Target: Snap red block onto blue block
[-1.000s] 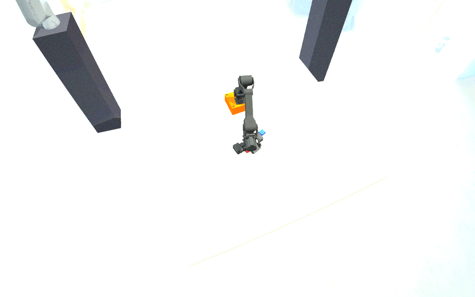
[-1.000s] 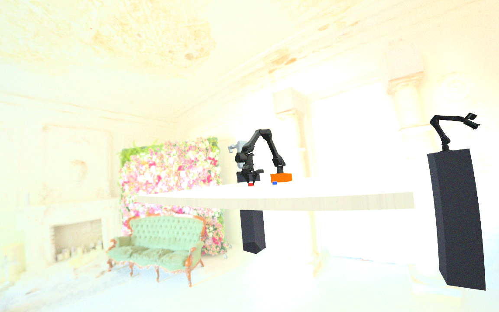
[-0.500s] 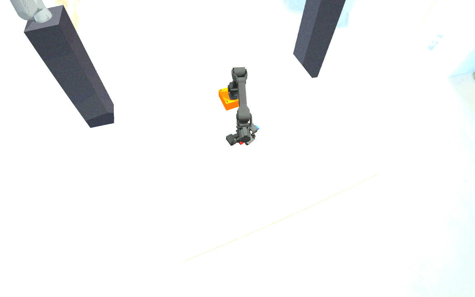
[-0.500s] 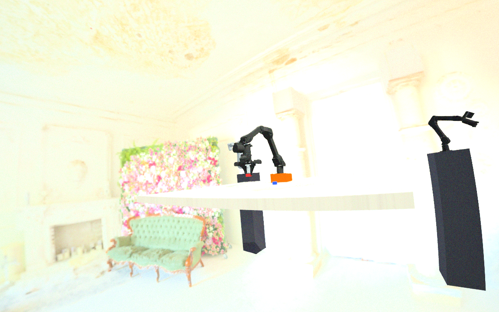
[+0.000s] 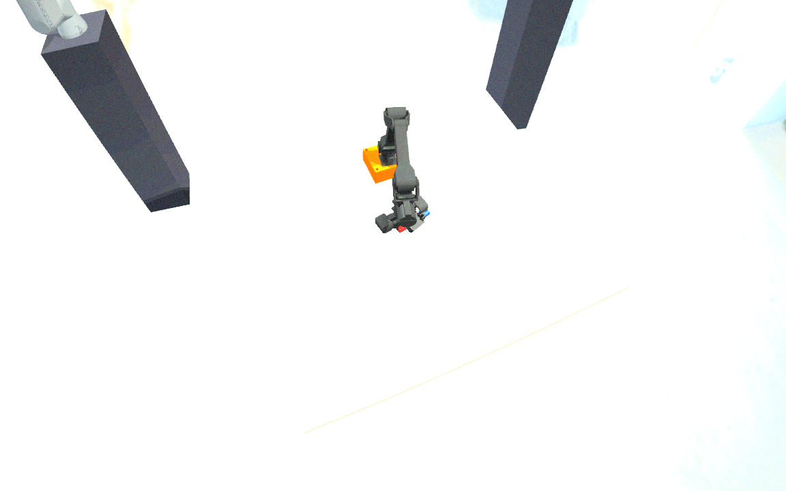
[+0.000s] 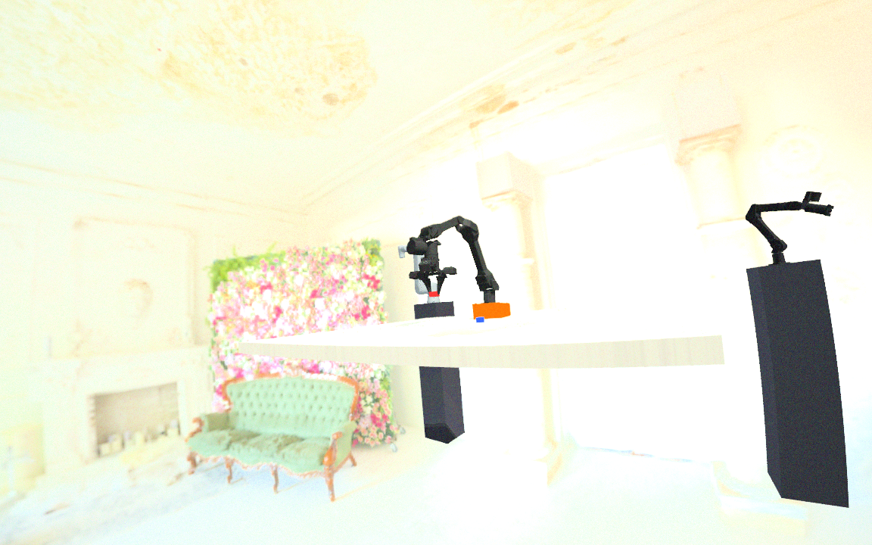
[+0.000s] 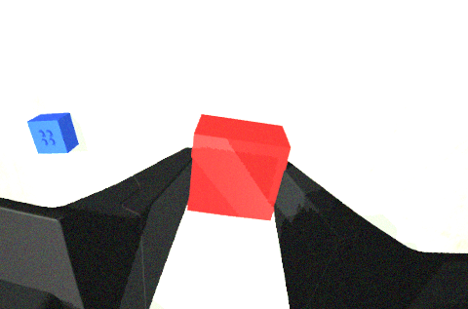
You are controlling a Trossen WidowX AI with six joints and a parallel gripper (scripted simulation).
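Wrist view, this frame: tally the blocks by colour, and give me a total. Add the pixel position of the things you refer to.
Red: 1, the red block (image 5: 402, 229) (image 6: 433, 294) (image 7: 236, 173), held between the gripper's (image 5: 406, 230) (image 6: 433, 292) (image 7: 239, 177) fingers.
Blue: 1, the blue block (image 5: 426, 213) (image 6: 480, 319) (image 7: 49, 135), with studs on top.
Total: 2

Green tufted sofa (image 6: 290, 406) before a pink flower wall (image 6: 303, 304).
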